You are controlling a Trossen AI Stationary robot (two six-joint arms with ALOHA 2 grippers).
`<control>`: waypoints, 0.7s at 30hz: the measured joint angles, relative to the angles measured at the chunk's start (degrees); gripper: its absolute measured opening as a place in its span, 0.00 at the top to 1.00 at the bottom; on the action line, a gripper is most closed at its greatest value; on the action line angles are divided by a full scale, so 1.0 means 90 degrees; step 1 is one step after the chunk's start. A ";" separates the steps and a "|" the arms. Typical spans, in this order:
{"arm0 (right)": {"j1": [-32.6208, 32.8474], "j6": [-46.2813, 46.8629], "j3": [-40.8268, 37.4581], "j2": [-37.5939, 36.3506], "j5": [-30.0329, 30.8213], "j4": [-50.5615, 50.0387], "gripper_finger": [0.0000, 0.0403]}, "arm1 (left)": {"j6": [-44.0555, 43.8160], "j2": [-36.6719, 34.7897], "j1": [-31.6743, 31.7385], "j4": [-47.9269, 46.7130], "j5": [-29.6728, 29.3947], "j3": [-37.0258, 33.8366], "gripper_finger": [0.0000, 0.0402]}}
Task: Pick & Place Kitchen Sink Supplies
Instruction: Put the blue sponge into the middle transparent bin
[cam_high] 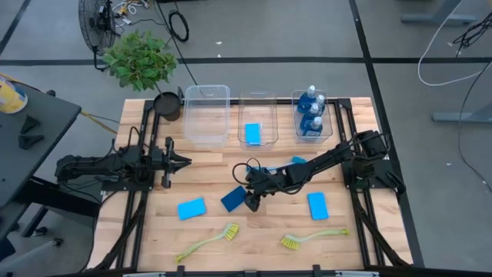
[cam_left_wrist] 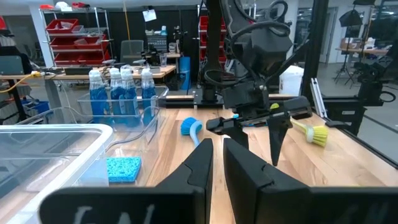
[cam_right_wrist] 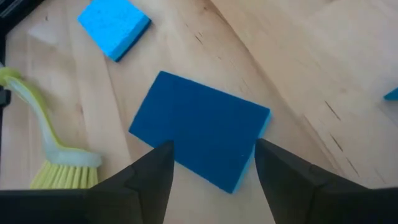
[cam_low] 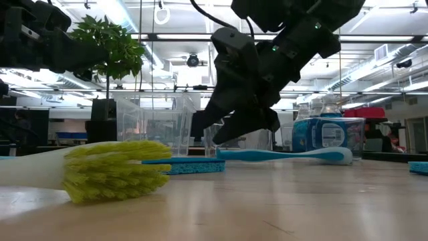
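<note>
The right end effector (cam_right_wrist: 211,165) is hovering with its fingers apart directly above the darker blue sponge (cam_right_wrist: 200,137), which is lying flat on the bench (cam_right_wrist: 298,74) between the fingertips, unheld. The left end effector (cam_high: 178,161) is waiting well apart, fingers nearly together.

The right arm reaches in from the table's right side to mid-table, its wrist bent down. The right gripper (cam_high: 252,201) points at the tabletop, fingers (cam_right_wrist: 146,177) spread apart. The left gripper (cam_high: 178,161), fingers together, waits well to the left.
</note>
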 joint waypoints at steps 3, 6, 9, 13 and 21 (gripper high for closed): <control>0.0058 -0.0049 0.0000 0.0000 -0.0010 0.0048 0.44 | 0.0000 0.0000 0.0002 0.0000 0.0000 0.0000 0.89; 0.0128 -0.0163 0.0000 0.0000 -0.0021 0.0071 0.44 | 0.0000 0.0000 0.0001 0.0000 0.0000 0.0000 0.89; 0.0158 -0.0241 0.0000 0.0000 -0.0201 0.0080 0.44 | 0.0001 -0.0001 0.0000 0.0000 0.0000 0.0000 0.89; 0.0169 -0.0236 0.0000 0.0000 -0.0194 0.0080 0.44 | 0.0001 -0.0001 0.0001 0.0000 0.0000 0.0002 0.89; 0.0129 -0.0504 0.0000 -0.0002 0.0131 0.0114 0.44 | 0.0000 0.0000 0.0000 0.0000 0.0000 0.0002 0.89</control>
